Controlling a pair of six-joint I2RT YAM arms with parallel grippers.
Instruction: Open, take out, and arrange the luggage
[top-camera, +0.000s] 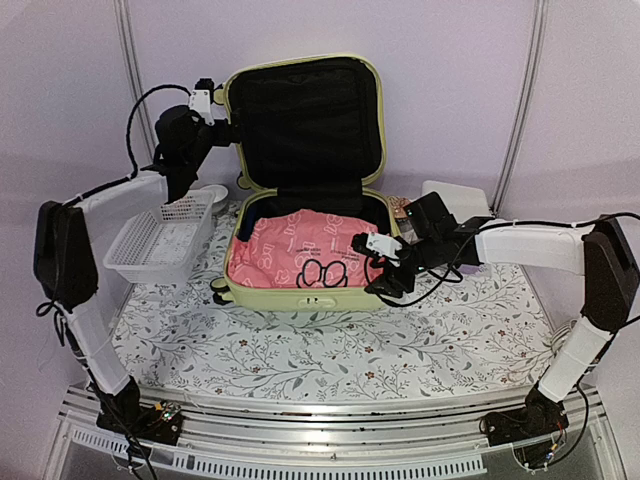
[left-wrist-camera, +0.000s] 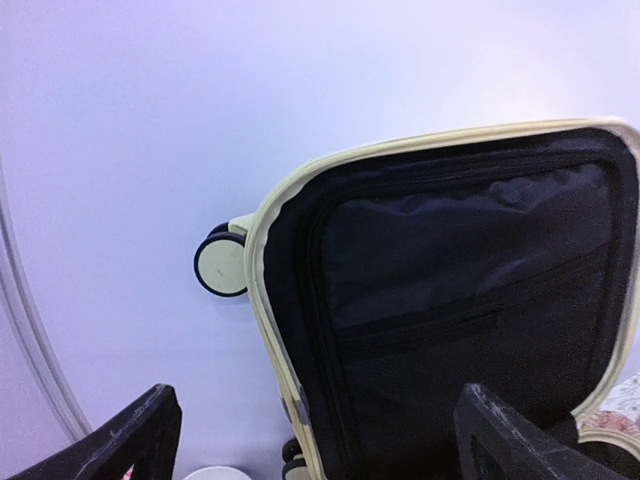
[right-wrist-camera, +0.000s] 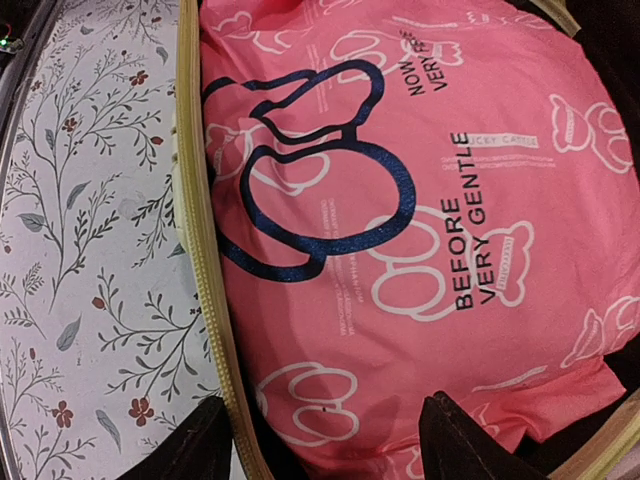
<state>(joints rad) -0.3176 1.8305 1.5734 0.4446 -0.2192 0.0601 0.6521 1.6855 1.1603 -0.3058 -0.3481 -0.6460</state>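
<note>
one luggage (top-camera: 305, 120), a large pale yellow-green hard-shell suitcase with rounded corners and black fabric lining, lies open in the middle of the surface (top-camera: 300, 350), which carries a white cloth printed with leaf sprigs and small red flowers. its lid stands upright at the far side and its base lies flat towards us. inside the base we count one pink soft plastic pack (top-camera: 285, 250) printed with white bear outlines, one large dark blue bear outline and the words "before very gentle". it fills most of the base, so whatever lies under it is hidden. in the left wrist view we see one wheel (left-wrist-camera: 222, 265), cream-faced with a black tyre, at the lid's corner; the lid's lower part is cut off there.

there are two tools. the left tool (top-camera: 207, 100) hangs at the lid's upper left corner, its two fingers (left-wrist-camera: 130, 440) spread wide with the lid's rim seen between them; we cannot tell whether either touches it. the right tool (top-camera: 378, 262) hovers over the base's near right corner, open above the pink pack and the zip edge, gripping nothing.

just left of the luggage stands one white slatted plastic basket (top-camera: 160, 240); whether anything lies in it we cannot tell. behind the right arm, one white box (top-camera: 455, 193) is partly hidden.
</note>
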